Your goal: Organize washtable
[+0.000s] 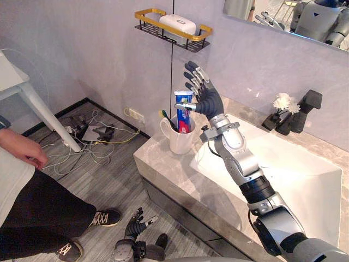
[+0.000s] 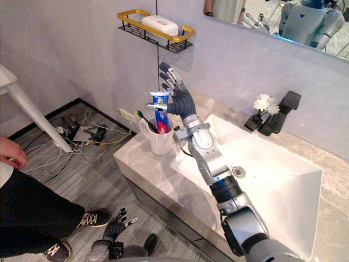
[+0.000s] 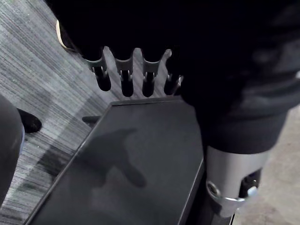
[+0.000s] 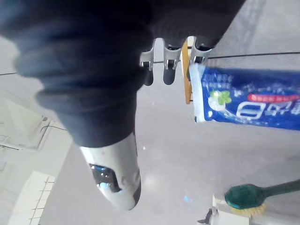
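A white mug (image 1: 179,141) stands on the left end of the marble washtable (image 1: 155,162). In it a blue and red toothpaste tube (image 1: 184,111) stands upright beside a green toothbrush (image 1: 167,120). My right hand (image 1: 206,98) is raised just right of the tube, open with its fingers spread upward and its thumb close to the tube's top. In the right wrist view the tube (image 4: 253,101) and the toothbrush head (image 4: 244,197) lie past the straight fingers (image 4: 159,58). My left hand (image 1: 135,225) hangs low over the floor with relaxed fingers (image 3: 126,77).
A white sink basin (image 1: 283,180) lies right of the mug, with a black faucet (image 1: 303,111) and a white flower (image 1: 283,101) behind it. A gold-rimmed wall shelf (image 1: 173,28) holds a white soap box. A person (image 1: 22,150) stands at left; cables (image 1: 92,136) lie on the floor.
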Controlling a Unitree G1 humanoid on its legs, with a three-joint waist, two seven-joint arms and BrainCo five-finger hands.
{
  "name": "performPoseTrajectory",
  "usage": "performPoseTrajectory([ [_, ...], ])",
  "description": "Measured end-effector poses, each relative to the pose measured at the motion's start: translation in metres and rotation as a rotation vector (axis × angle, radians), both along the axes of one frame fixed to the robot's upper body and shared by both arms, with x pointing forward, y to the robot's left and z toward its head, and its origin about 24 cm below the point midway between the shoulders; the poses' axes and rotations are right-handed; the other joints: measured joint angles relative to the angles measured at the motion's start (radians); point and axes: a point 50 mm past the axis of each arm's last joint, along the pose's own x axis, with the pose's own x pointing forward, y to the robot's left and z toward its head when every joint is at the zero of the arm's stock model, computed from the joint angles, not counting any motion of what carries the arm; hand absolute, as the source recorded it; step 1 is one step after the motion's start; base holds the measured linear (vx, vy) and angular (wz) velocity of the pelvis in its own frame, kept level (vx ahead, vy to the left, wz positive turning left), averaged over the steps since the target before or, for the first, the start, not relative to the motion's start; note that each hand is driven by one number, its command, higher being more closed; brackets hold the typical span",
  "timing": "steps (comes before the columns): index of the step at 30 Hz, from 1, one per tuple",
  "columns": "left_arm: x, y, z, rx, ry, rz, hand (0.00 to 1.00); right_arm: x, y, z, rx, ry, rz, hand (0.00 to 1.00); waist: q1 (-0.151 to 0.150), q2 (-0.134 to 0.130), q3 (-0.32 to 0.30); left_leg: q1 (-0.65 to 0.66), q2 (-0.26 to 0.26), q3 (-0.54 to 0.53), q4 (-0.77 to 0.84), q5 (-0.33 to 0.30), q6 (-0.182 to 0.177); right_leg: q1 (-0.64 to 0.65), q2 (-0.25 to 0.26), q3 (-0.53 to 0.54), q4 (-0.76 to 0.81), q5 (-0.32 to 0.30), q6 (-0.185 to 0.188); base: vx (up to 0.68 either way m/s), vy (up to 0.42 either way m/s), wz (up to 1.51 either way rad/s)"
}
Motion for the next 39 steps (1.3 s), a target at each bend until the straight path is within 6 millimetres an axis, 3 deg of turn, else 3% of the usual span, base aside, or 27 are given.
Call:
performPoseTrajectory([
  [3,-0.001,0.001,-0.001,0.003,0.007,0.001,0.00,-0.007,-0.004,0.009,-0.009,-0.061,-0.014,0.00,-0.017,-0.002,-0.002,0.011,0.001,0.017,0.000,-0.004,0.006,0.000,-0.003,0.018,0.004,0.000,0.000,-0.03,-0.005,-0.17],
  [6,-0.004,0.003,-0.003,-0.003,0.018,0.043,0.00,-0.026,-0.015,0.019,-0.036,-0.167,-0.043,0.00,-0.030,-0.003,-0.002,0.025,-0.005,0.029,0.001,0.000,0.001,0.006,-0.010,0.028,0.006,0.001,0.003,-0.01,0.001,-0.10],
  [14,-0.011,0.008,-0.007,0.020,0.052,0.047,0.00,-0.082,-0.079,0.050,-0.044,-0.462,-0.325,0.00,-0.099,0.005,-0.004,0.048,-0.005,0.092,0.000,-0.007,0.008,-0.002,-0.014,0.086,-0.007,0.018,0.017,-0.03,0.005,-0.22],
  [18,-0.014,0.007,-0.010,0.024,0.073,0.042,0.00,-0.108,-0.125,0.055,-0.045,-0.532,-0.566,0.00,-0.133,0.016,-0.008,0.056,-0.004,0.138,0.000,-0.011,0.011,-0.019,-0.011,0.133,-0.031,0.042,0.020,0.01,0.023,-0.38],
  [21,-0.021,0.008,-0.014,0.025,0.107,0.044,0.00,-0.134,-0.173,0.048,0.001,-0.521,-0.875,0.00,-0.175,0.028,-0.016,0.050,-0.005,0.173,0.000,-0.013,0.010,-0.037,-0.010,0.169,-0.050,0.063,0.022,0.01,0.027,-0.32],
  [22,-0.022,0.008,-0.015,0.025,0.114,0.045,0.00,-0.139,-0.179,0.046,0.012,-0.514,-0.916,0.00,-0.184,0.030,-0.018,0.050,-0.005,0.179,0.000,-0.013,0.010,-0.039,-0.009,0.176,-0.052,0.066,0.023,0.01,0.026,-0.30],
  [25,-0.029,0.004,-0.020,0.012,0.148,0.047,0.00,-0.166,-0.213,0.010,0.096,-0.372,-1.181,0.00,-0.216,0.047,-0.032,0.049,0.005,0.227,0.000,-0.027,0.002,-0.053,0.007,0.214,-0.091,0.082,0.013,-0.01,0.004,-0.45],
  [29,-0.034,-0.001,-0.023,-0.001,0.172,0.045,0.00,-0.176,-0.224,-0.014,0.120,-0.267,-1.264,0.00,-0.236,0.059,-0.052,0.043,0.013,0.240,0.000,-0.040,-0.003,-0.056,0.011,0.222,-0.112,0.092,0.008,-0.01,-0.010,-0.15],
  [31,-0.035,-0.002,-0.023,-0.004,0.174,0.046,0.00,-0.184,-0.235,-0.044,0.131,-0.116,-1.345,0.00,-0.231,0.060,-0.065,0.040,0.021,0.255,0.000,-0.043,-0.005,-0.073,0.017,0.239,-0.111,0.092,0.007,0.03,-0.019,-0.19],
  [35,-0.036,-0.003,-0.024,-0.015,0.181,0.073,0.00,-0.213,-0.234,-0.096,0.203,0.154,-1.484,0.00,-0.241,0.071,-0.075,0.031,0.029,0.280,0.000,-0.047,-0.007,-0.097,0.023,0.255,-0.109,0.096,0.002,0.05,-0.021,-0.18],
  [39,-0.039,-0.006,-0.025,-0.040,0.187,0.131,0.00,-0.225,-0.227,-0.126,0.221,0.356,-1.521,0.00,-0.247,0.086,-0.084,0.043,0.032,0.327,0.006,-0.055,-0.006,-0.099,0.021,0.293,-0.094,0.101,0.005,0.09,0.008,-0.34],
])
